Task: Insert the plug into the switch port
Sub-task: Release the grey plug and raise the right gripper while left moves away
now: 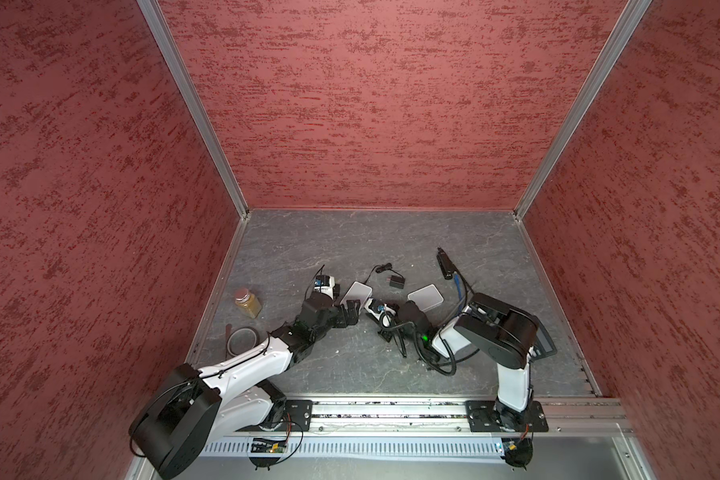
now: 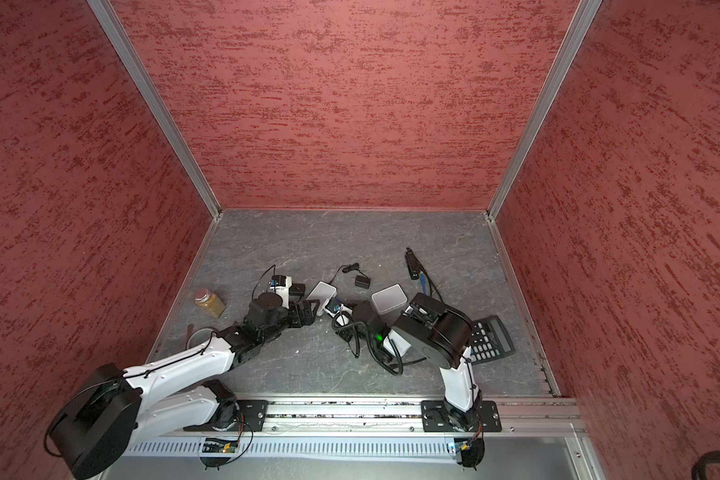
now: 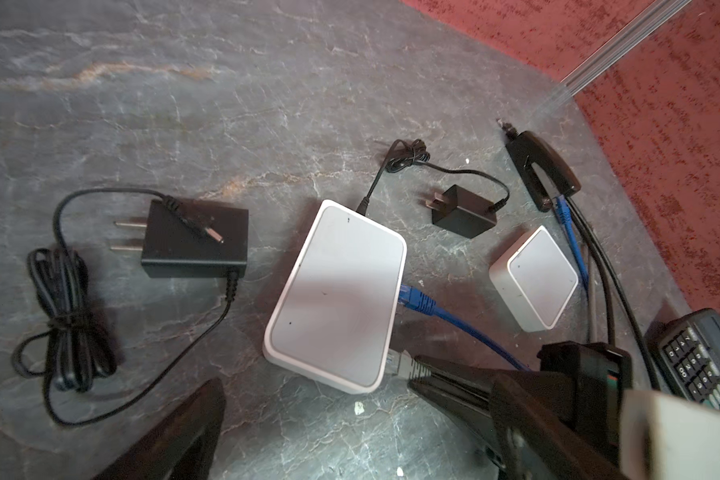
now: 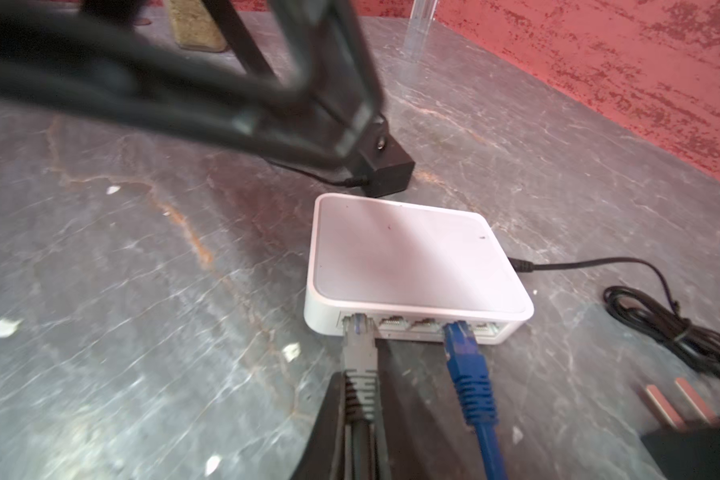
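"Reaching in low over the table (image 1: 350, 249), the right arm (image 1: 512, 374) is bent sharply at the elbow, yes? What has the right gripper (image 4: 360, 401) got?"

"Its fingers are closed on the boot of the grey plug (image 4: 357, 345). The plug's head stands at the end port of the white switch (image 4: 412, 257). How deep it sits, I cannot tell."

"And the left gripper (image 1: 351, 312)?"

"The left arm (image 1: 250, 365) is bent sharply too. Its gripper is just beside the switch, fingers spread wide, nothing between them."

"What is around?"

"A blue plug (image 4: 466, 357) sits in another port, with two free ports between it and the grey one. A thin black cord (image 4: 578, 264) enters the far side. A big black adapter (image 3: 196, 241) lies near, and a small adapter (image 3: 464, 212) and a second white box (image 3: 533, 278) lie further off. The right arm partly hides a calculator (image 2: 489, 338). A jar (image 1: 248, 303) and a tape roll (image 1: 242, 338) are well apart from the switch."
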{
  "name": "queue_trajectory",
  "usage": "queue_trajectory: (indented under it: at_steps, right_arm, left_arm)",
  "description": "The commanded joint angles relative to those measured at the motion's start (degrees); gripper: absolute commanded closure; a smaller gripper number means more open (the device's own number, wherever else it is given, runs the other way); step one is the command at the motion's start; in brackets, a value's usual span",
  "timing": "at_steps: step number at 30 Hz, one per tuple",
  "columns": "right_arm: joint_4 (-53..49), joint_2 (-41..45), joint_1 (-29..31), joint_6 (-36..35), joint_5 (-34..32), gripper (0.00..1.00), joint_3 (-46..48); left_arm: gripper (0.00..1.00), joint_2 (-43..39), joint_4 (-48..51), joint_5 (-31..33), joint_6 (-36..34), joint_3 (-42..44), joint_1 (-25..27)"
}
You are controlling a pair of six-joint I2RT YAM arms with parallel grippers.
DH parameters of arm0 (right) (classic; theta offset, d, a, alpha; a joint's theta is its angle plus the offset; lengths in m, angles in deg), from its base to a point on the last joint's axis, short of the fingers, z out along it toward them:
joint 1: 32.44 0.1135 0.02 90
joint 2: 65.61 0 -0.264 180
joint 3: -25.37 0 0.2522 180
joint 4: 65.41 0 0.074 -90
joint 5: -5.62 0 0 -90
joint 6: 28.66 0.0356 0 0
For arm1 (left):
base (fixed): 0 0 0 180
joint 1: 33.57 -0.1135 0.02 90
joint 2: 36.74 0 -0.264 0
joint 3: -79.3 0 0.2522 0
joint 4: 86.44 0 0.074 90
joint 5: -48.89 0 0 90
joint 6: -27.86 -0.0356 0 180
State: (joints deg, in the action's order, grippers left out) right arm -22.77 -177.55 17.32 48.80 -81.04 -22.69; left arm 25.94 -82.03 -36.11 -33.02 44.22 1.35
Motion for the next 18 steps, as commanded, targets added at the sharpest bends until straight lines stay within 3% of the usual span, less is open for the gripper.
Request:
queue_trajectory:
  at_steps: [1, 18]
  right_arm:
    - [-3.5, 1.7, -1.5, 2.6, -2.2, 1.0, -2.9]
    - [-10.4, -4.5, -6.5, 8.0, -0.1, 0.95, -14.2]
  left_arm:
    - [0.0, -2.2, 1.3, 0.2, -1.0, 1.3, -0.5]
    - [0.0, -9.7, 4.0, 2.1, 0.9, 5.6, -0.6]
